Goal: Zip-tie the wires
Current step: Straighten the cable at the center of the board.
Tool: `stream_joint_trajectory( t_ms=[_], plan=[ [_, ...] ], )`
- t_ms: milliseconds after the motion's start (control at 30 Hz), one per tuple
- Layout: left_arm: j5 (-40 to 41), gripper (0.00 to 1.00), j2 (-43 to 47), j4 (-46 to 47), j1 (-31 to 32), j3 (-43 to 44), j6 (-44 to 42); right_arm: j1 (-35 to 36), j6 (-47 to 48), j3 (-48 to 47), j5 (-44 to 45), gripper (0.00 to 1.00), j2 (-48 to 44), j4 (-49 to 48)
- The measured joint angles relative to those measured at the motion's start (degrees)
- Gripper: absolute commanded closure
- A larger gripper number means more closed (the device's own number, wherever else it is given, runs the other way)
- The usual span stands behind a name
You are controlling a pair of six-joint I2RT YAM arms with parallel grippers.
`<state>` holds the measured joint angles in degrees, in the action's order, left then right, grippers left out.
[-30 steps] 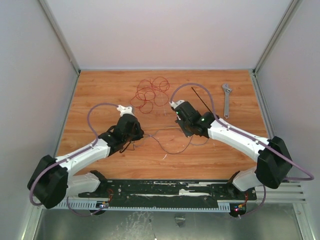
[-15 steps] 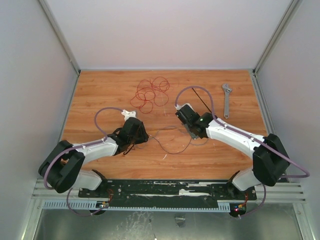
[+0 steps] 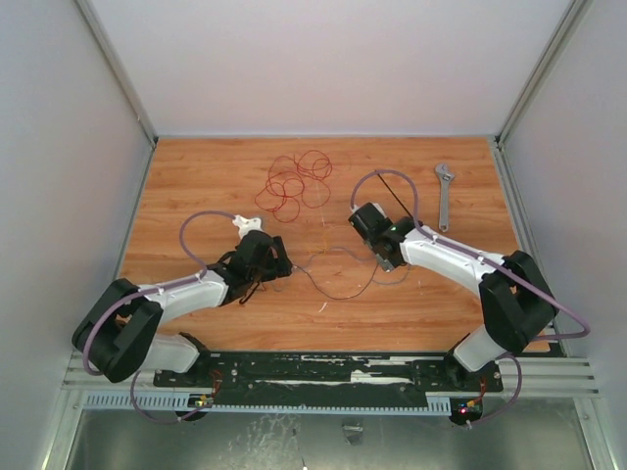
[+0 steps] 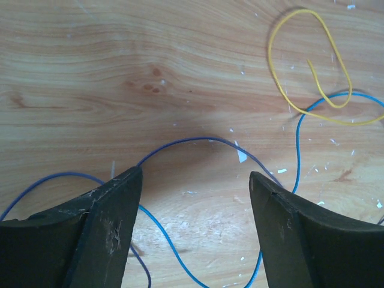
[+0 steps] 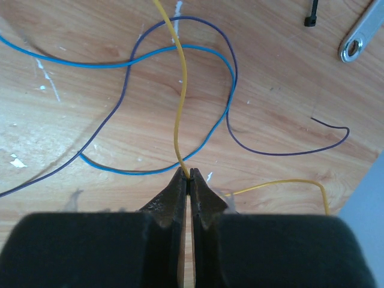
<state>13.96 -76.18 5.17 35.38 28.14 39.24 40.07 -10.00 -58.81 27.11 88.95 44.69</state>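
Wood desk (image 3: 196,166) carries the red wires (image 3: 299,181) tangled by its far edge, the zip tie (image 5: 312,12) untouched toward the far right corner, my right hand (image 5: 189,175) clamped on a yellow wire (image 5: 179,90) and my left hand (image 4: 195,180) apart, so I judge I'm gathering strands and must bunch them next.

Red, blue, yellow wires (image 3: 297,183); black zip tie (image 3: 389,189); silver wrench (image 3: 444,196).
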Motion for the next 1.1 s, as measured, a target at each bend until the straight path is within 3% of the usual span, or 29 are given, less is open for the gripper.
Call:
stream_joint_trajectory(
  t_ms=[233, 367, 567, 767, 933, 1100],
  plan=[
    [0.5, 0.13, 4.4, -3.3, -1.5, 1.8, -1.8, -1.0, 1.2, 0.0, -0.4, 1.0, 0.0, -1.4],
    [1.1, 0.2, 3.2, -5.7, -1.5, 10.3, -5.8, -1.0, 1.4, 0.0, -0.6, 1.0, 0.0, -1.9],
    [-0.7, 0.35, -6.3, -6.2, -1.5, 25.7, -13.6, -1.0, 1.5, 0.0, -0.8, 1.0, -0.3, -2.6],
    [-6.2, 0.45, -18.4, -10.5, -1.5, 32.5, -19.5, -1.0, 1.5, 0.2, -0.8, 1.0, -1.6, -2.6],
    [-10.8, 0.47, -26.0, -15.5, -1.5, 37.4, -23.3, -1.0, 1.5, 0.3, -1.0, 1.0, -2.7, -2.5],
    [-13.4, 0.49, -27.1, -18.7, -1.5, 39.5, -26.7, -1.0, 1.4, 0.8, -1.0, 1.0, -3.3, -2.5]
  ],
)
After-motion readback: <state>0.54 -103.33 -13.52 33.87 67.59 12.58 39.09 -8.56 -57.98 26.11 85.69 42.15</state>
